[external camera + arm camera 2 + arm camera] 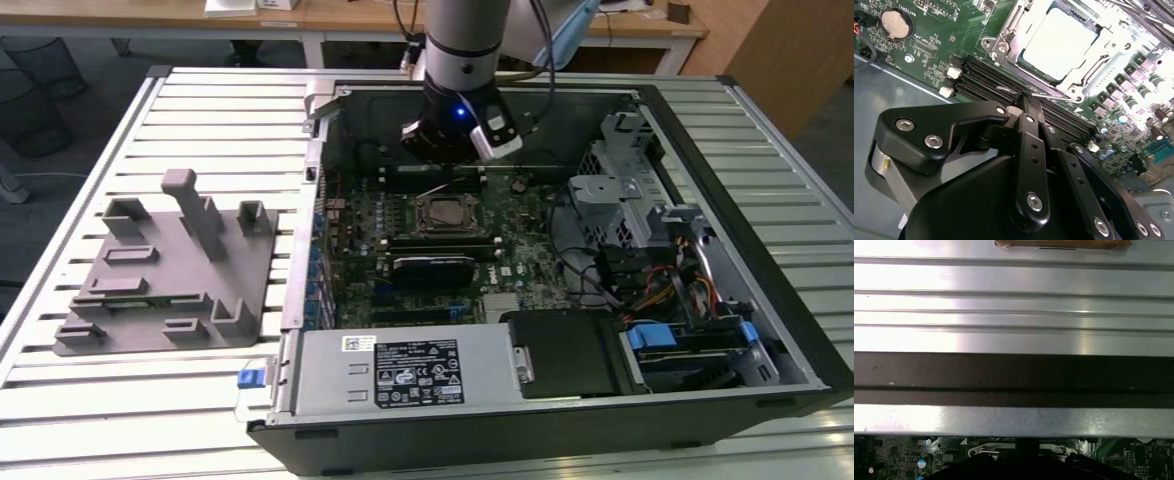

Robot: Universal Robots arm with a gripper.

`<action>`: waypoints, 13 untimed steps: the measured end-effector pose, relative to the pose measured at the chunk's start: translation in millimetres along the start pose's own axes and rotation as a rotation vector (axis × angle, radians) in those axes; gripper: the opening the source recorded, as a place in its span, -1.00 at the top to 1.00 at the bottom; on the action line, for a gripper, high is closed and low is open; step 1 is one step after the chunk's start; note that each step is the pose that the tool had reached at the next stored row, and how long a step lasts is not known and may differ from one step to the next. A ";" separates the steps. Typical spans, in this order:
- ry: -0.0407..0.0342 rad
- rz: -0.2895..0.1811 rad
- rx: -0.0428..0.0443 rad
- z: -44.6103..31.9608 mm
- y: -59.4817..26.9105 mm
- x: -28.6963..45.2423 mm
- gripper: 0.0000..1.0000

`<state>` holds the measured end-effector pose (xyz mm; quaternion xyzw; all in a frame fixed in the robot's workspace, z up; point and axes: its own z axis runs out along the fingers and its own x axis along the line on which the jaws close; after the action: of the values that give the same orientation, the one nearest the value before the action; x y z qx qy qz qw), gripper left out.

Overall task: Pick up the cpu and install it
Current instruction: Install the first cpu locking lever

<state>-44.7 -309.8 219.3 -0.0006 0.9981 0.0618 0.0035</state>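
The cpu [446,213] lies flat in the motherboard socket, inside the socket's metal frame, in the middle of the open computer case. In the second wrist view its silver top [1061,42] glares bright. My gripper [451,158] hangs over the board just beyond the socket, toward the case's far wall. Its black fingers [1026,107] are pressed together with nothing seen between them. The gripper [1025,98] has its tip beside the thin wire socket lever [1009,90], over the memory slots [989,82]. The cpu is not held.
A grey plastic tray [174,270] with upright posts stands on the slatted table at the exterior view's left. Within the case [727,200] are a power supply [400,370], drive cages [627,190] and cables. The case's wall [1014,372] rises close beside the gripper.
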 end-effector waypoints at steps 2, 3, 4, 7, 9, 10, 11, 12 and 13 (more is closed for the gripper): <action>0.0001 0.000 0.0001 1.1 0.2 -1.9 0.79; 0.0001 0.000 0.0001 1.7 0.3 -2.8 0.79; 0.0000 0.000 0.0000 2.3 0.3 -3.6 0.79; 0.0001 0.000 0.0000 4.6 0.1 -6.2 0.79; 0.0001 0.000 0.0002 6.4 -0.1 -7.8 0.79; 0.0001 0.000 0.0000 7.3 -0.3 -8.5 0.79; 0.0001 0.000 0.0001 8.3 -0.4 -9.1 0.79; 0.0001 0.000 0.0000 9.3 -0.5 -9.6 0.79; 0.0001 0.000 0.0001 10.3 -0.6 -10.0 0.79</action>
<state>-34.6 -309.2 209.1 -0.0006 0.9981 0.0617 0.0035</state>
